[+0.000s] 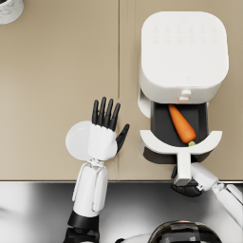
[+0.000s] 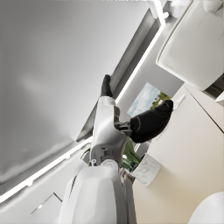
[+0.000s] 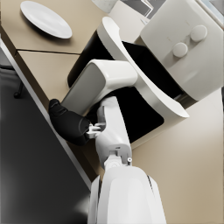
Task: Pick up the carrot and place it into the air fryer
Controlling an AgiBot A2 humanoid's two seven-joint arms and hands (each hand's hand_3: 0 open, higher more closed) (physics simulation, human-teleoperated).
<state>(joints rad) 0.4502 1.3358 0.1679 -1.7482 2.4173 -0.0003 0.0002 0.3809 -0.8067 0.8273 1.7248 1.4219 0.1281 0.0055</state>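
An orange carrot [image 1: 182,124] lies inside the dark pulled-out drawer [image 1: 161,128] of the white air fryer [image 1: 182,50]. My left hand [image 1: 105,130] hovers flat over a white plate [image 1: 78,140], fingers spread and holding nothing; the left wrist view shows that hand [image 2: 146,122] with nothing in it. My right hand [image 1: 186,187] grips the drawer's white handle [image 1: 182,168] at the counter's front edge. The right wrist view shows those dark fingers [image 3: 68,124] wrapped under the handle [image 3: 98,83].
The white plate [image 3: 46,18] sits left of the fryer on the beige counter [image 1: 47,85]. A pale round container [image 1: 9,9] stands at the far left corner. The counter's front edge [image 1: 47,180] runs just below the hands, with dark floor beyond.
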